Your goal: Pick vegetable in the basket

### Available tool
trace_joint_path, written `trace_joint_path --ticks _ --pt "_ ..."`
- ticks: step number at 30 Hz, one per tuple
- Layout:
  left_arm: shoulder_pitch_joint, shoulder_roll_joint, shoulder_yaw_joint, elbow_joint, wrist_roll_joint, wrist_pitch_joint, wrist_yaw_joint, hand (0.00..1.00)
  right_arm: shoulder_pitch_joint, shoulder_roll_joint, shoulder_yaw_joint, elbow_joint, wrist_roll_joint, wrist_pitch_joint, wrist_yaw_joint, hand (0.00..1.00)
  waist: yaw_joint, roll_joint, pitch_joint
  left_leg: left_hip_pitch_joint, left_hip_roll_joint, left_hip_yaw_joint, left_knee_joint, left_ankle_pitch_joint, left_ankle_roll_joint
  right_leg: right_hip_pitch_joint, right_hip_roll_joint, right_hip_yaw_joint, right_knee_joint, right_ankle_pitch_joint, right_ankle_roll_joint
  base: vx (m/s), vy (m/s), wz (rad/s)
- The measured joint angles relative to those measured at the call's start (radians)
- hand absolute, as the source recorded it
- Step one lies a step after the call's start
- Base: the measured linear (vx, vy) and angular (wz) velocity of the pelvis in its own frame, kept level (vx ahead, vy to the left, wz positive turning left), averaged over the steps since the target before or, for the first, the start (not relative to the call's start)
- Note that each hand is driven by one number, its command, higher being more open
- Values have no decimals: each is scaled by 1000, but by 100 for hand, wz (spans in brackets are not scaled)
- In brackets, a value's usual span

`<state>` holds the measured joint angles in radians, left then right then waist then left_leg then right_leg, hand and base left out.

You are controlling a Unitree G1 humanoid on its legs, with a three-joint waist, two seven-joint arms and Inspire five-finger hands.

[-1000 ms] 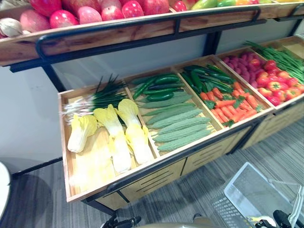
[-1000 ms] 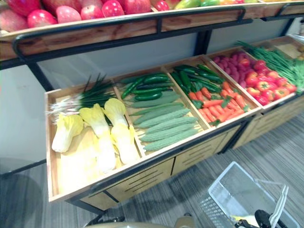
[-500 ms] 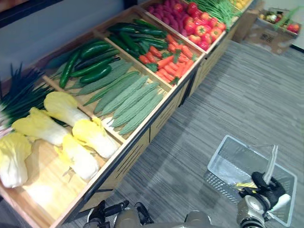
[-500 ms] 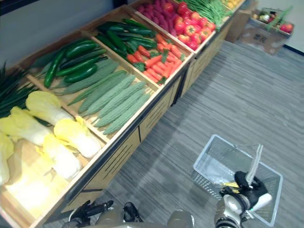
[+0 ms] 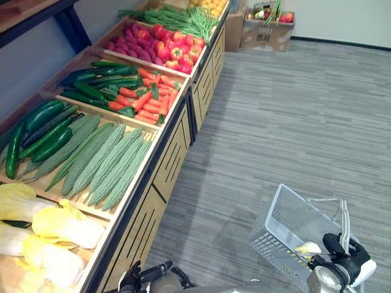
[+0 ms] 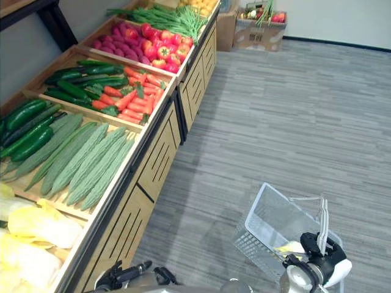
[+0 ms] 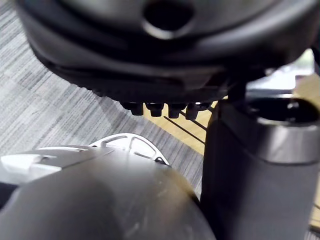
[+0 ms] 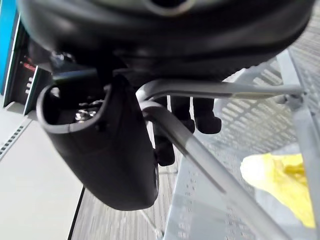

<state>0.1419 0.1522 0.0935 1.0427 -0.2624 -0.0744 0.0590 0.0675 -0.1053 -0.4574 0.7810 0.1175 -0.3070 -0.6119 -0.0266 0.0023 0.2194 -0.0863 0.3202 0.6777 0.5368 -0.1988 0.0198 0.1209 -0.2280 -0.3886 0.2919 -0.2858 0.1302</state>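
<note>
One pale yellow cabbage already lies inside the basket, low against its near wall, right beneath the right hand. That hand is clenched round the basket's handles, so it's spoken for. More cabbages sit in the stand, well off to the basket's left across the floor, long axes pointing roughly toward the basket. The left hand shows between basket and stand, nearer the stand; loose or clenched, I can't tell. Any further pick looks like a left-arm job, reaching away from the basket.
</note>
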Motion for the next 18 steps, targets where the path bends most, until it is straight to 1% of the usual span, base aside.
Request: trace_joint_path --ticks 1,2,3,4,5,6,7,8,9,11,15,17,18 --pt "-1 -5 17 -2 -7 1 6 100 -24 -2 12 -3 -7 0 1 0 1 6 15 -5 -1 -105 50 10 -1 -3 3 52 8 -2 -3 -14 -41 -117" --pt "0 -16 42 -7 -9 -3 5 100 -35 -2 29 -6 -26 -1 3 0 9 -1 19 -40 -15 -234 137 50 38 -9 -3 117 9 2 -10 -27 -11 -140" --pt "2 -22 45 -9 -8 -5 8 100 -37 -6 44 -13 -37 -2 4 0 19 -1 14 -53 -52 -315 121 19 -11 -17 -11 155 11 6 -13 -1 75 -176" --pt "15 -36 42 -22 -2 -13 14 100 -45 -21 79 -28 -42 -7 11 0 25 7 12 -32 -139 -473 -13 -26 -82 -54 -23 240 16 19 -8 43 139 -193" --pt "22 -47 34 -29 -4 -10 20 100 -57 -34 107 -34 -60 -8 18 0 21 27 4 -13 -189 -585 -166 5 -92 -101 -11 321 22 29 -1 63 154 -195" --pt "26 -56 32 -28 -4 -4 22 100 -52 -40 118 -42 -69 -8 22 0 23 42 -2 4 -202 -624 -241 67 -85 -122 1 353 27 32 3 49 123 -155" --pt "29 -59 36 -25 -12 -2 23 100 -49 -34 131 -51 -78 -8 23 0 21 44 -7 28 -212 -640 -263 74 -124 -139 5 396 27 33 12 70 113 -109" --pt "30 -55 30 -26 -13 0 27 100 -29 -25 138 -85 -78 -8 22 0 16 35 -7 35 -225 -636 -265 77 -122 -142 -9 410 4 45 30 84 130 -87" --pt "30 -54 31 -28 -12 -4 31 100 -10 -17 140 -114 -78 -8 20 0 16 29 -8 40 -232 -635 -264 77 -122 -142 -16 425 -6 51 36 84 115 -56" --pt "30 -56 33 -37 -12 -3 36 100 20 -13 171 -168 -79 -8 15 0 18 27 -12 49 -227 -625 -261 77 -122 -153 -15 450 -12 59 37 33 42 -37" --pt "39 -75 42 -37 -12 -3 43 100 64 -2 221 -201 -81 -8 14 0 21 45 -25 71 -196 -600 -275 75 -127 -155 19 457 -8 68 37 -12 -52 -21" --pt "49 -88 44 -36 -5 -3 42 100 98 3 223 -222 -79 -8 14 0 20 62 -43 88 -177 -596 -308 74 -147 -158 37 456 -7 72 34 -37 -67 -7" --pt "50 -91 44 -36 0 -4 42 100 105 2 223 -231 -79 -8 14 0 20 66 -45 93 -174 -594 -320 73 -152 -160 41 456 -5 73 33 -63 -37 -5"
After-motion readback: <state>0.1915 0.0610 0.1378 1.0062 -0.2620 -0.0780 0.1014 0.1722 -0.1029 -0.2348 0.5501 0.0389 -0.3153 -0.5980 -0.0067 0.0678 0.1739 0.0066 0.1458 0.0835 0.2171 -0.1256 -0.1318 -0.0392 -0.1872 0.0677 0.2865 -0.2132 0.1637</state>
